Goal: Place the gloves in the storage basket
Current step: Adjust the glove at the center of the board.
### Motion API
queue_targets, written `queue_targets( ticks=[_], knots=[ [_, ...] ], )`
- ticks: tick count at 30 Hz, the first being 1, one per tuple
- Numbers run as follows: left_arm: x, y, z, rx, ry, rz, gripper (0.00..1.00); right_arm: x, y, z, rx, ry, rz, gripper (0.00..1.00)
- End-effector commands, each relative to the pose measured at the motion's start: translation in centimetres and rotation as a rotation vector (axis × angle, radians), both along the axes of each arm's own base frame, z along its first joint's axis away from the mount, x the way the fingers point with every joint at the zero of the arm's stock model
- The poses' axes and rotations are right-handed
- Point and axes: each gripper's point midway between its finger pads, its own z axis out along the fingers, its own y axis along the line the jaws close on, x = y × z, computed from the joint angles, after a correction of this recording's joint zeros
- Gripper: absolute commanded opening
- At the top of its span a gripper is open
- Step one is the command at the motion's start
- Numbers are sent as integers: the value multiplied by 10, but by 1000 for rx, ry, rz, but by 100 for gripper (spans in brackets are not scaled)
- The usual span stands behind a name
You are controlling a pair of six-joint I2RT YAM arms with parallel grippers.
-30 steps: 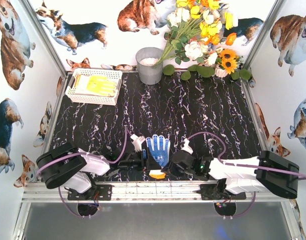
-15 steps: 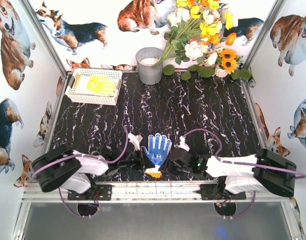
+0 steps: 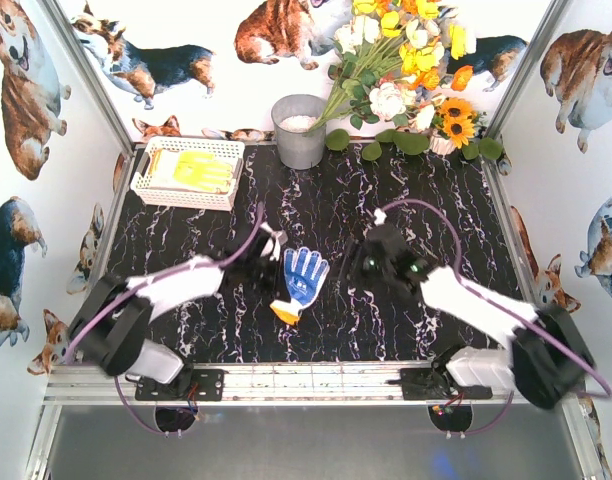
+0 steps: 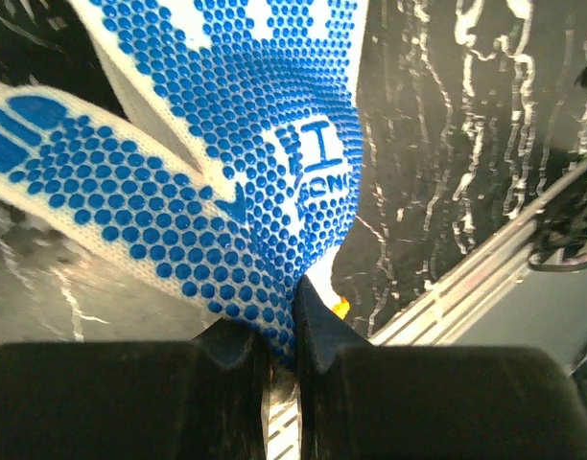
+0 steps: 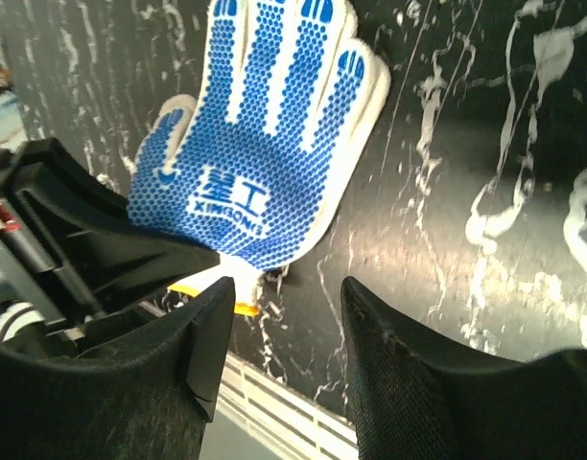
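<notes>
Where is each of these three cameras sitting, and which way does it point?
Top external: above and behind the arms, looking down on the table, storage basket and both arms.
Left wrist: on the left gripper, looking past its shut jaws at the blue-dotted glove they pinch.
Right wrist: behind the open right gripper, facing down at the table.
All three share that glove.

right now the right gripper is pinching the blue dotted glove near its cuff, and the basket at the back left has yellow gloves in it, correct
Wrong arm: the left gripper pinches the blue dotted glove near its cuff, as the left wrist view shows. The basket does hold yellow gloves.
</notes>
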Motion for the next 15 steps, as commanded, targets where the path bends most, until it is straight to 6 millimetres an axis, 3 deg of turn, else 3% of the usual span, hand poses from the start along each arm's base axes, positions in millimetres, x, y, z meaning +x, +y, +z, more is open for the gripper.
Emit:
queue_targets(
  ticks=[1,4,6,8,10,15],
  knots=[
    [-6,15,2,111,71,-248,0,29,23,10,33,-41,201,50],
    [4,4,6,100,81,-321,0,56,36,13,63,-18,226,46],
    [12,3,-2,132,105,-343,0,74,42,7,90,8,200,43],
    [27,5,-9,186,113,-331,0,86,45,-5,111,49,173,40],
    [47,2,-10,196,96,-292,1,99,45,-4,123,61,154,37],
    [79,-3,13,153,62,-168,33,103,46,-3,84,113,175,36]
  ],
)
